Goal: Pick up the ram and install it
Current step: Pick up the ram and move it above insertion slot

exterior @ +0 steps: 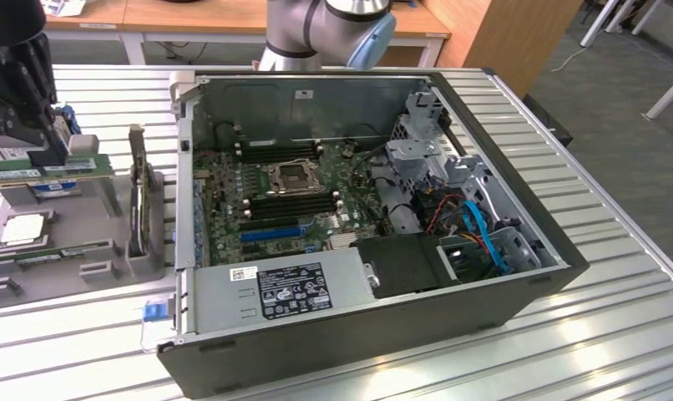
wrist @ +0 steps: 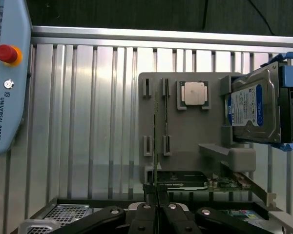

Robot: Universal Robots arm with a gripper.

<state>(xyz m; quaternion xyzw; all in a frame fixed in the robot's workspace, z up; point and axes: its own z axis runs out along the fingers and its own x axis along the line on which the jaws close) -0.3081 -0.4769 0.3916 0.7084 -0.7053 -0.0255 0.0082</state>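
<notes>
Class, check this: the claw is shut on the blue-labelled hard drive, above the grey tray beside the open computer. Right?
Not quite. The claw is shut on the thin memory stick, not the hard drive, which sits on the grey tray; the wrist view shows it.

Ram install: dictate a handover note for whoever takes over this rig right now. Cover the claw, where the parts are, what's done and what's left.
Claw: shut on the ram, pinching its thin edge.
Ram: held above the gray holder, which sits at the exterior view's left, beside the open computer case. It appears lifted out of the holder's slots.
Done: ram grasped and picked up.
Left: the ram is not yet over the case and is not seated in a black motherboard slot.
</notes>
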